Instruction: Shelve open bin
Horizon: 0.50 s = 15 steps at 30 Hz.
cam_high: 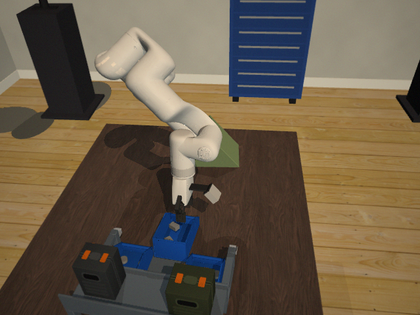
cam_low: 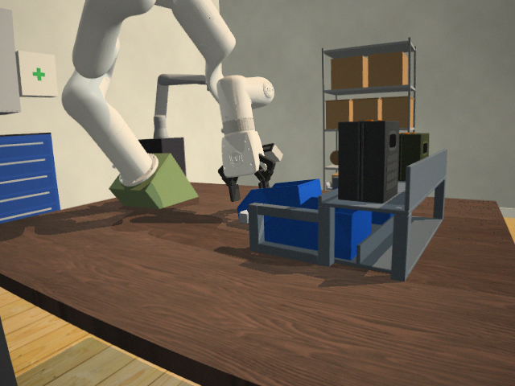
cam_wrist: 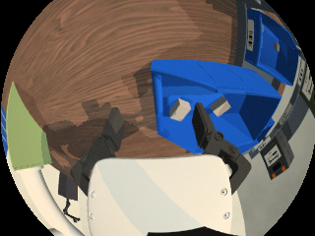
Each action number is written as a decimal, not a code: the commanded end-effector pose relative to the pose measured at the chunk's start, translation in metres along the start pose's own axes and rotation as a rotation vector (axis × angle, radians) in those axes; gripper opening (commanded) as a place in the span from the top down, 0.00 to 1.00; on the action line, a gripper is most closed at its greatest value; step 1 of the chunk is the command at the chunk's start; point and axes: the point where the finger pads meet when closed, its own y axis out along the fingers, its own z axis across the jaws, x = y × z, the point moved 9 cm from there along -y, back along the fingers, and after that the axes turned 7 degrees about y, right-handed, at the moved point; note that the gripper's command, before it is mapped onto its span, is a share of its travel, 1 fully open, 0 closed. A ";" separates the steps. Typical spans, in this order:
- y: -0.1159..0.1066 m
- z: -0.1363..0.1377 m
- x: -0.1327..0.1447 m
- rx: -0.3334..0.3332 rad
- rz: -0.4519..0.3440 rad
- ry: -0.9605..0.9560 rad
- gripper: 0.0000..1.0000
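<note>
The blue open bin [cam_high: 169, 247] [cam_low: 290, 191] [cam_wrist: 217, 79] sits in front of the gap between the two other blue bins [cam_high: 135, 254] [cam_high: 207, 262] in the grey shelf [cam_high: 135, 291] [cam_low: 418, 182]. It is tilted: its shelf end rests raised on the front lip and its arm-side end is lower. Tan parts [cam_high: 174, 226] [cam_wrist: 179, 110] lie inside it. My gripper [cam_high: 180, 209] [cam_low: 249, 189] [cam_wrist: 157, 113] is open. Its fingers straddle the bin's arm-side wall, one inside the bin and one outside over the table, and they do not grip it.
A black case [cam_high: 98, 271] [cam_low: 365, 159] and a dark green case [cam_high: 191, 288] [cam_low: 414, 149] stand on the shelf's upper board. The arm's green wedge base [cam_high: 224, 152] [cam_low: 158, 186] is behind on the brown table [cam_high: 271, 203].
</note>
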 end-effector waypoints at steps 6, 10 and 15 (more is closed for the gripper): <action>-0.001 0.000 0.000 0.001 0.000 0.000 0.00; -0.002 0.001 0.000 0.001 0.000 0.000 0.00; -0.006 0.002 0.000 0.001 0.000 0.000 0.00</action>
